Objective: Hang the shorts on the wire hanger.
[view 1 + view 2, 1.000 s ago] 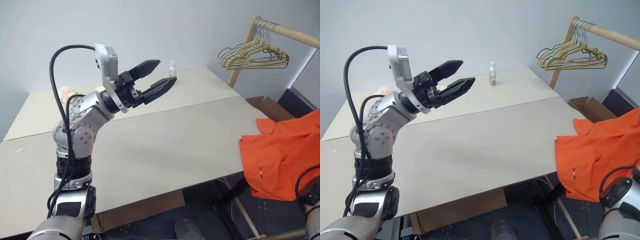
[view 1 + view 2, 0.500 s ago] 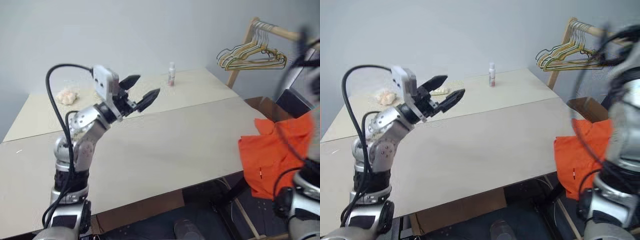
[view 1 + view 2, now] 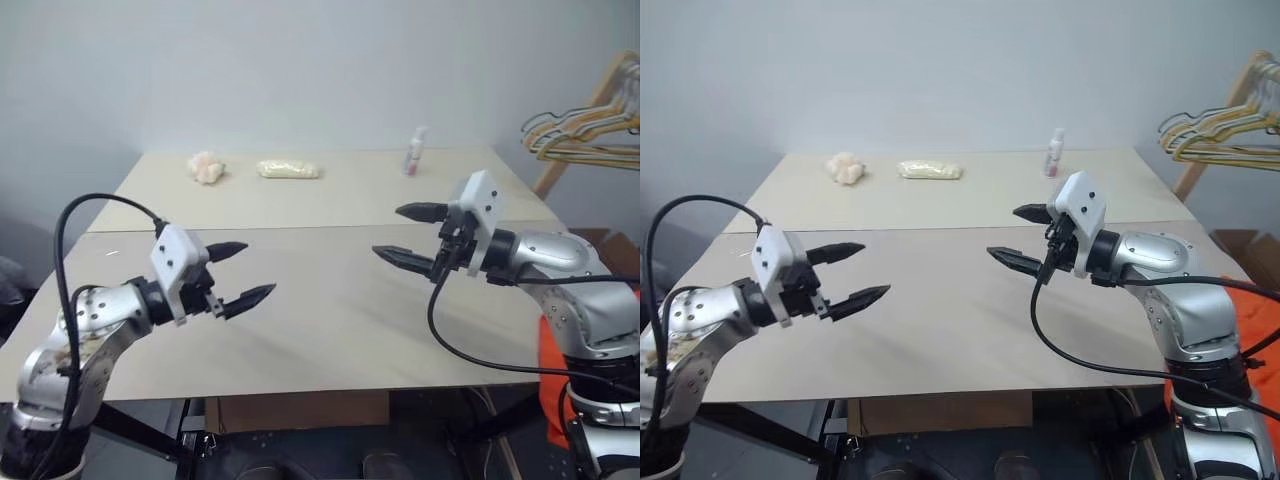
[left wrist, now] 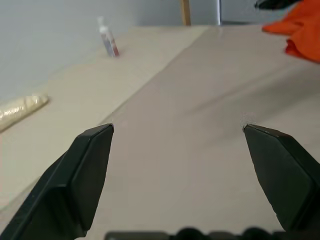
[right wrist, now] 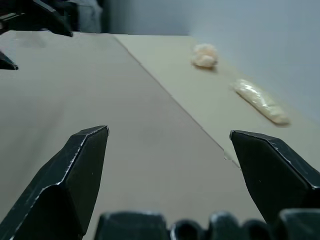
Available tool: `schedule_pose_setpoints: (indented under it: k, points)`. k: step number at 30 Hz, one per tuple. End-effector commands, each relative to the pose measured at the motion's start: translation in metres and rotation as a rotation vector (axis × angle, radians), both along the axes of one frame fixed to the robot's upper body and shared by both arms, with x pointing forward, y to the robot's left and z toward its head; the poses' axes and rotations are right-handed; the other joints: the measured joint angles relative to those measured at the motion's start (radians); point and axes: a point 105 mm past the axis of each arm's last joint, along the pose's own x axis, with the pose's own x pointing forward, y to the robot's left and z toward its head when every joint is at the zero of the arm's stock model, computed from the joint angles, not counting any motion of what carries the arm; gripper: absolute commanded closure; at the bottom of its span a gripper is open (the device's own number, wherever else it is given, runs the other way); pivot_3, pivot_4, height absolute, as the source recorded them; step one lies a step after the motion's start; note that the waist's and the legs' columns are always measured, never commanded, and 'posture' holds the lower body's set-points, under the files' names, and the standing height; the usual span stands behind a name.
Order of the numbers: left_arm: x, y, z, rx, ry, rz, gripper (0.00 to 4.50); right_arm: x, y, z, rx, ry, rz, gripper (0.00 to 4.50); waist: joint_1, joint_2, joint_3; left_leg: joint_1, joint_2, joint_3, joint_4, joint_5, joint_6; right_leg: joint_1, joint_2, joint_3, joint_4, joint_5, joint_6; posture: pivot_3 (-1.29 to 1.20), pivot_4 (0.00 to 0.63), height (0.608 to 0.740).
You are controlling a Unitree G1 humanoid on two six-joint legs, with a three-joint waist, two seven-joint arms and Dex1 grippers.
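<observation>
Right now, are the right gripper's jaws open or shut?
Open. The right gripper hovers above the table with its two black fingers spread wide and nothing between them.

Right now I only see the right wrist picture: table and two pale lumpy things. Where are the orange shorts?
Observer: The shorts are at the table's right edge, beyond the right arm and partly hidden by it.
Operator: Is a hand holding them?
Observer: No. The left gripper and the right gripper both hover open above the table, holding nothing.
Operator: Any hangers?
Observer: A bunch of hangers hangs on a wooden rack at the far right. I can't pick out a single grey one.
</observation>
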Motion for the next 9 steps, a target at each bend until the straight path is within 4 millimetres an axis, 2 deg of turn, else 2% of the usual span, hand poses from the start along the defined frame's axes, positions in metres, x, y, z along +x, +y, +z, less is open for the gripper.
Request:
schedule_pose_setpoints:
  k: [1, 9]
  points:
    - [-0.0052, -0.0001, 0.0141, 0.008, -0.055, -0.017, 0.0, -0.003, 0.004, 0.0108, -0.012, -0.046, 0.063, 0.01, 0.028, -0.001, 0.0, 0.0, 0.0, 0.0, 0.0, 0.0, 0.0, 0.0, 0.0, 0.0, 0.0, 0.0, 0.0, -0.02, 0.0, 0.74]
    - [-0.0015, 0.0017, 0.0162, -0.005, -0.048, -0.009, 0.0, -0.0047, 0.0043, 0.0058, -0.038, -0.062, 0.059, 0.01, 0.072, -0.002, 0.0, -0.01, -0.001, 0.002, -0.001, 0.002, -0.003, -0.013, -0.001, 0.0, 0.002, 0.001, -0.002, -0.01, 0.0, 0.74]
